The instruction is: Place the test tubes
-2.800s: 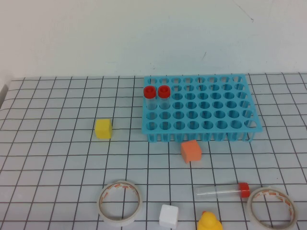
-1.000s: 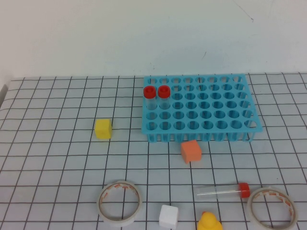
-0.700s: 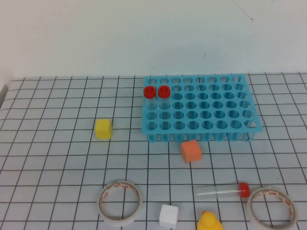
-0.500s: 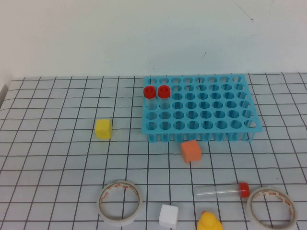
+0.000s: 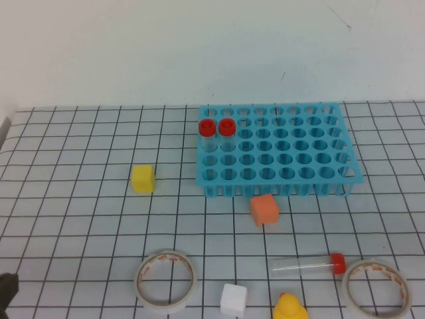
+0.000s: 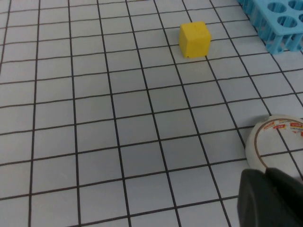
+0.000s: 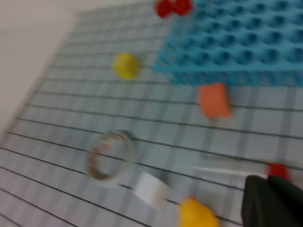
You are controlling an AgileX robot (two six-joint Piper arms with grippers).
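A blue test tube rack (image 5: 285,151) stands at the back of the gridded table, with two red-capped tubes (image 5: 217,127) upright in its far left corner. A third clear tube with a red cap (image 5: 309,264) lies flat near the front right. In the right wrist view this loose tube (image 7: 227,171) lies just beyond my right gripper (image 7: 267,179), which is shut and empty. My left gripper (image 6: 264,172) is also shut and empty, close to a tape roll (image 6: 277,142). Only its dark tip (image 5: 6,291) shows at the front left corner in the high view.
An orange cube (image 5: 264,209) sits in front of the rack and a yellow cube (image 5: 143,178) to its left. Along the front edge are a tape roll (image 5: 166,280), a white cube (image 5: 233,299), a yellow duck (image 5: 289,308) and a second tape roll (image 5: 376,286).
The dark tip of my left arm has come into view at the front left corner of the high view. The tubes, rack and other objects have not moved.
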